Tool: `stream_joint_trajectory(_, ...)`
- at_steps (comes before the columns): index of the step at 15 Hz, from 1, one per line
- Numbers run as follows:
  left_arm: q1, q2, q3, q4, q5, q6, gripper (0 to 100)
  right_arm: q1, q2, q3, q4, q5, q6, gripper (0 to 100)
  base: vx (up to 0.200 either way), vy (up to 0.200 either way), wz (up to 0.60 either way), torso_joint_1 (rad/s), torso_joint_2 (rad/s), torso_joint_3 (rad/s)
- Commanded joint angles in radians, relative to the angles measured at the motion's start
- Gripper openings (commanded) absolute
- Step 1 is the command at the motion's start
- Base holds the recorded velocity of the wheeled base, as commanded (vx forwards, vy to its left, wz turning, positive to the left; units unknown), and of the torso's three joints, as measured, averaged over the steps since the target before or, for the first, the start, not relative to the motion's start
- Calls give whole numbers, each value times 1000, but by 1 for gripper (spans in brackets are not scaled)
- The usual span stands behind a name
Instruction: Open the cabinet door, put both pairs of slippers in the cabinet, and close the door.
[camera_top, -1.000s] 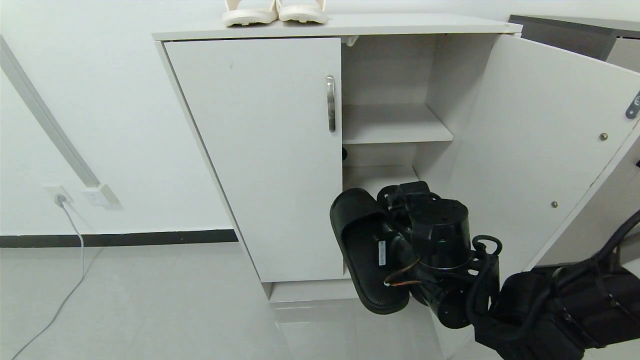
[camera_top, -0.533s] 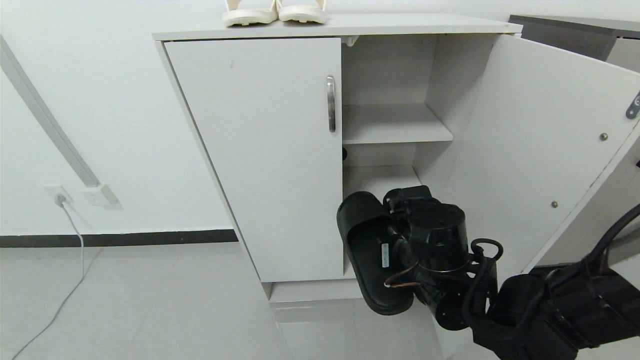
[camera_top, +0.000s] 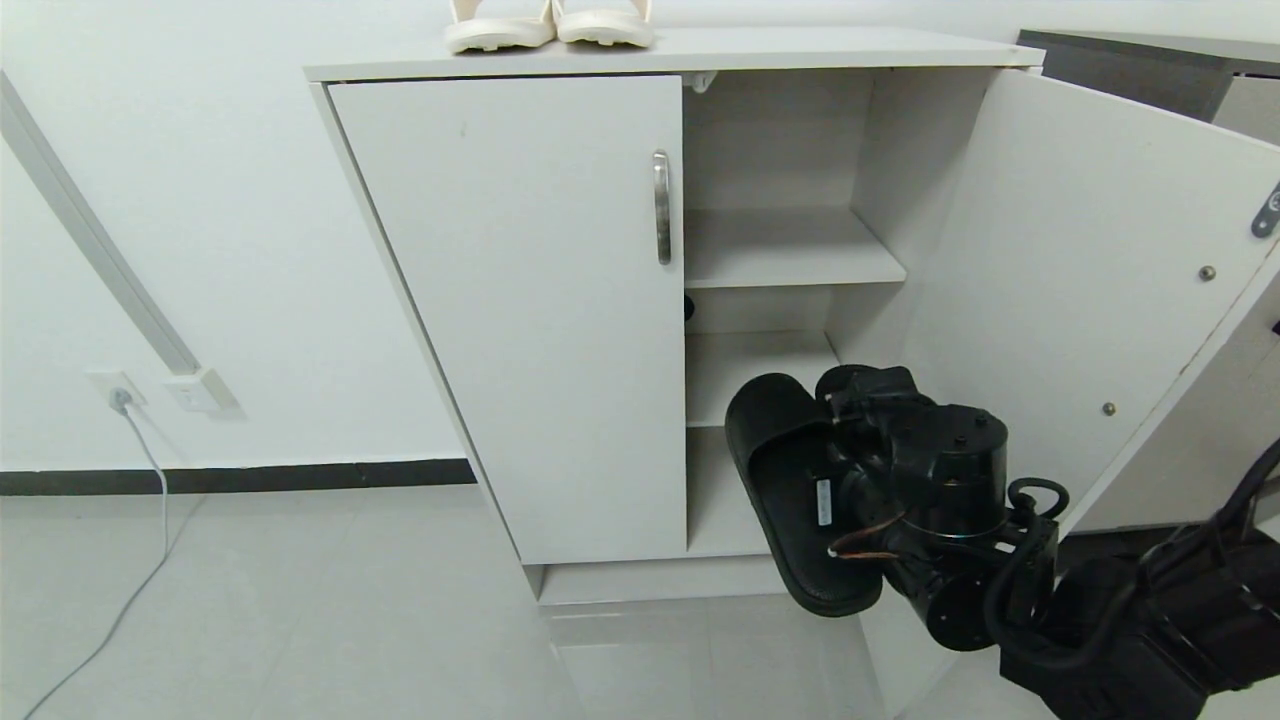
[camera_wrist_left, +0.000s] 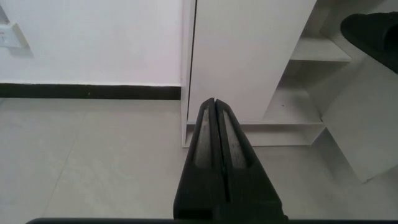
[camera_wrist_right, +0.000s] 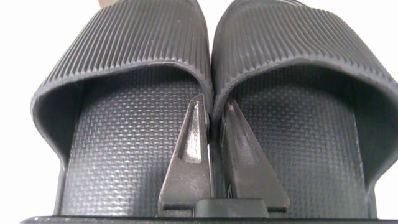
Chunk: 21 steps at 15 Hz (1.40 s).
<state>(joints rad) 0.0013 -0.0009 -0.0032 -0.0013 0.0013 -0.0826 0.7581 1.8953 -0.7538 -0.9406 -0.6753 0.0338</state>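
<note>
Black slippers hung clamped in my right gripper before the open right half of the cabinet, by its lower shelf; my left gripper was clenched, empty.

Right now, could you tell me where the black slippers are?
In the head view, the black slippers are pinched in the right gripper on the robot's right, just before the open half of the cabinet, by its lower shelf.

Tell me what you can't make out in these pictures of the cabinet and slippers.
- Head view: white slippers cut off by the top edge.
- Head view: left half of the cabinet hidden behind the closed left door.
- Head view: lowest shelf partly hidden by the black slippers.
</note>
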Motion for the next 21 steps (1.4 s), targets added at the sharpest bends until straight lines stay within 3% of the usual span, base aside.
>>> stream_joint_trajectory(1,0,2,0,0,0,0,0,-19,-16,8,2,0,0,0,0,0,0,0,0,0)
stream_joint_trajectory(11,0,1,0,0,2,-5,0,-83,-22,30,2,2,3,0,0,0,0,0,0,0)
stream_joint_trajectory(21,0,2,0,-2,9,-8,0,-85,-21,34,2,7,3,0,0,0,0,0,0,0)
